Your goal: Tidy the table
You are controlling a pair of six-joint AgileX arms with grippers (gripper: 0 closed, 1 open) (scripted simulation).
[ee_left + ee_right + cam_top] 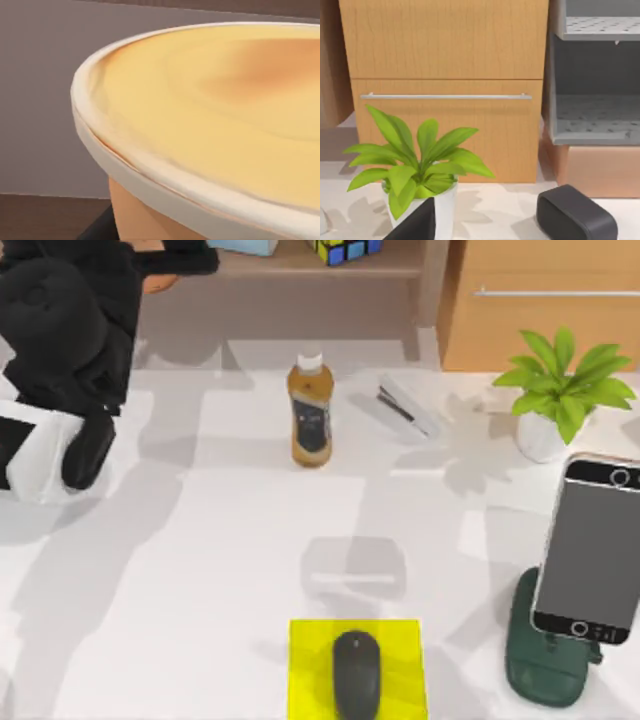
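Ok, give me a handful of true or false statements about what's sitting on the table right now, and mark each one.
1. The black mouse lies on a yellow mat. True.
2. The bottle of brown drink is lying on its side. False: it stands upright, white cap on top.
3. The potted plant stands at the table's right side, near the light-wood drawer cabinet. True.
4. The phone lies flat on the table. False: it is propped on a dark green stand.
5. The left arm hangs over the mouse. False: it is at the table's far left, by the shelf.
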